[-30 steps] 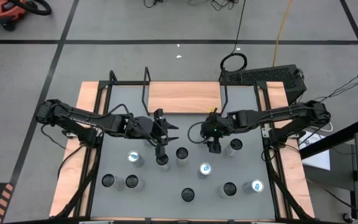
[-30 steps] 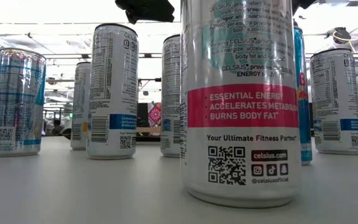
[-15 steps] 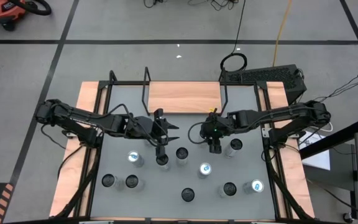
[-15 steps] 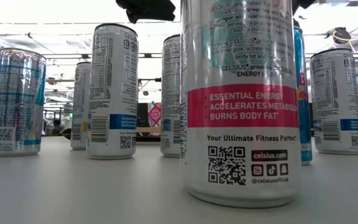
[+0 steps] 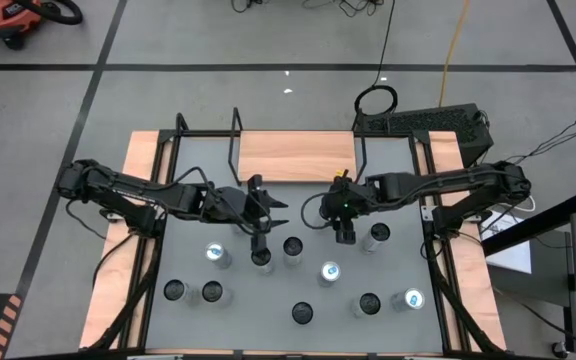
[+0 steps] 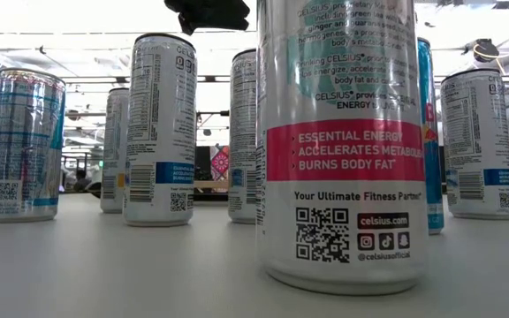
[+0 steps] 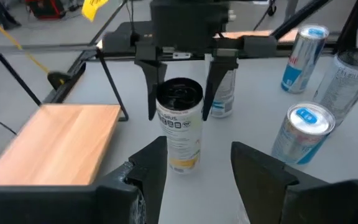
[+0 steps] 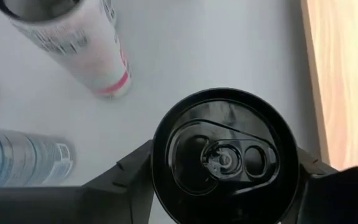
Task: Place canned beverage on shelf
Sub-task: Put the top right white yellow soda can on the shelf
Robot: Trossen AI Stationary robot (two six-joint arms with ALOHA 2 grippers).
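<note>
Right gripper [image 5: 345,236]: fingers pinching black-topped can [image 8: 224,155], upright, mid-worktop, just in front of shelf [image 5: 297,156]. Shelf: light-wood board, bare, at worktop [image 5: 268,320] far edge, centre. Left gripper [image 5: 259,241]: fingers spread, empty, near worktop centre, facing gripped can. Ten other cans [image 5: 329,272] upright toward near edge.

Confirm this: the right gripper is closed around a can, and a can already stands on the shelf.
Wrong on the shelf. The high view shows the shelf bare. The right gripper does clasp a can, as its wrist view shows.
</note>
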